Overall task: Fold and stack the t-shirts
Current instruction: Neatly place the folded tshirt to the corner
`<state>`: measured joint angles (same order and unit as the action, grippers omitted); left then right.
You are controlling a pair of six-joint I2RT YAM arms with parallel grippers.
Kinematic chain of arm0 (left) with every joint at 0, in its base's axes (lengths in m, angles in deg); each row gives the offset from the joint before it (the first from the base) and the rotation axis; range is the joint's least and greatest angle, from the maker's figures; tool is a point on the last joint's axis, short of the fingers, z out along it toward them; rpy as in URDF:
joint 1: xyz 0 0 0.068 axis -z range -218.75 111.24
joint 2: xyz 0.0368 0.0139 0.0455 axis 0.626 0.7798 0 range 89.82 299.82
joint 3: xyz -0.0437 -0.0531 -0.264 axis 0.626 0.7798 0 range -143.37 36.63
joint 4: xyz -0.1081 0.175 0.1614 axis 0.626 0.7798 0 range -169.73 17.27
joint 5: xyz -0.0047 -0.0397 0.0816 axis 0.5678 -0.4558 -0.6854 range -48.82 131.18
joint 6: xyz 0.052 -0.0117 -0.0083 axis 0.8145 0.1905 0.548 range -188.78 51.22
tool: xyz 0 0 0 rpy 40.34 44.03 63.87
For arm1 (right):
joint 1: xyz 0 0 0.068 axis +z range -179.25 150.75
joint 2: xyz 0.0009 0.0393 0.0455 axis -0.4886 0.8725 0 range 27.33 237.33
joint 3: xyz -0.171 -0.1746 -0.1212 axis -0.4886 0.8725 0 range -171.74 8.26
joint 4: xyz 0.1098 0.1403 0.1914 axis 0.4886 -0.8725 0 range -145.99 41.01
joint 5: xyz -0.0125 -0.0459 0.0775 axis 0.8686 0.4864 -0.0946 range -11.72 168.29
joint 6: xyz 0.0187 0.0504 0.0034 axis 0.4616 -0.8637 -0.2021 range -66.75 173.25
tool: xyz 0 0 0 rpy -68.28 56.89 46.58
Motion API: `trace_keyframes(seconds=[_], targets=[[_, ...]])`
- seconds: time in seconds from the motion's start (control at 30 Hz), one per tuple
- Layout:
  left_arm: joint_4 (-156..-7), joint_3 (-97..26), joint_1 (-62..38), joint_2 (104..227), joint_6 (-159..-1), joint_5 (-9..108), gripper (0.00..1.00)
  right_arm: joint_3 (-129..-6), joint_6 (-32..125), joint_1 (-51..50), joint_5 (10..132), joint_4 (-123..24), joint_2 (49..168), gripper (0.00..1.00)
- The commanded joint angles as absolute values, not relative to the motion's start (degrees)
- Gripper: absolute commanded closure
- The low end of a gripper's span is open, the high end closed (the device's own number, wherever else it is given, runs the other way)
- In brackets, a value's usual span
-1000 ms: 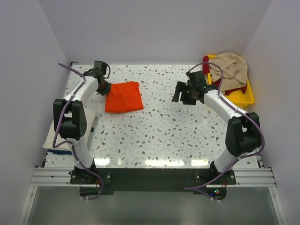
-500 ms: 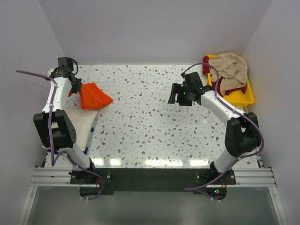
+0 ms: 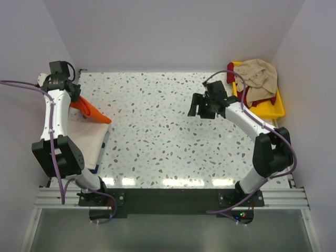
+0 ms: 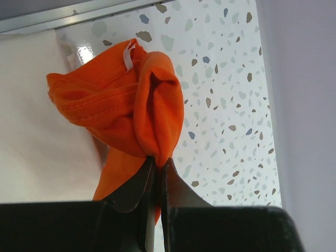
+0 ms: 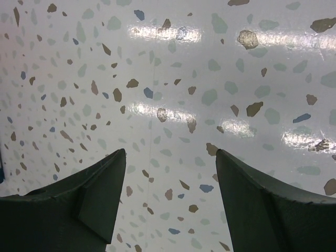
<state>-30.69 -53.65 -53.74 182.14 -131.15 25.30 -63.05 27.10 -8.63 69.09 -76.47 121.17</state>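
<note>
My left gripper (image 3: 75, 100) is shut on the bright orange t-shirt (image 3: 89, 111), which hangs bunched from it at the table's far left, over a folded cream-white t-shirt (image 3: 84, 137). In the left wrist view the orange t-shirt (image 4: 126, 105) shows its small white neck tag (image 4: 128, 56), away from my left gripper's fingers, with the cream-white t-shirt (image 4: 37, 136) below. My right gripper (image 3: 200, 106) is open and empty above bare table right of centre; it also shows in the right wrist view (image 5: 170, 160). A beige t-shirt (image 3: 257, 76) lies heaped over a dark red t-shirt (image 3: 262, 100).
A yellow tray (image 3: 273, 109) at the far right corner holds the beige and dark red cloth. White walls close in on the left, back and right. The speckled tabletop (image 3: 157, 131) lies between the arms.
My left gripper has carried the orange t-shirt from the table's left-centre leftward, over the cream-white t-shirt at the left edge. The shirt went from lying flat to hanging bunched. My right gripper shifted slightly left.
</note>
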Motion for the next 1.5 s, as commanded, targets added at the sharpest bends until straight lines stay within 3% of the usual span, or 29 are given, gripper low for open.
trace_keyframes(seconds=[0.0,0.87,1.27,1.33,1.37,1.4,1.43,1.47], targets=[[-30.68,-55.83,-54.75,179.04,-129.77,24.66,1.0,-62.85,26.27,-8.33,68.18,-76.15,117.94,0.27],[-27.52,-58.03,-58.0,171.83,-125.99,25.54,1.0,-62.15,26.53,-8.15,70.29,-79.05,112.59,0.27],[-25.86,-43.45,-60.38,160.6,-124.67,22.74,1.0,-58.11,27.49,-7.45,69.24,-79.66,108.89,0.27],[-25.33,-37.3,-60.72,158.39,-125.29,21.41,0.77,-56.61,27.67,-7.1,68.62,-79.22,108.1,0.27],[-25.06,-35.37,-60.81,155.77,-125.73,20.71,0.59,-56.17,27.67,-6.58,68.53,-79.13,107.84,0.27],[-24.89,-32.39,-60.9,154.44,-126.25,19.75,0.2,-55.39,27.76,-6.4,68.36,-79.13,107.22,0.27],[-25.32,-31.23,-60.9,153.03,-126.26,18.17,0.04,-55.12,28.02,-6.05,68.27,-79.13,107.04,0.27],[-25.5,-29.91,-60.9,150.5,-126.17,17.63,0.0,-54.77,28.2,-5.52,68.35,-79.13,106.52,0.27]])
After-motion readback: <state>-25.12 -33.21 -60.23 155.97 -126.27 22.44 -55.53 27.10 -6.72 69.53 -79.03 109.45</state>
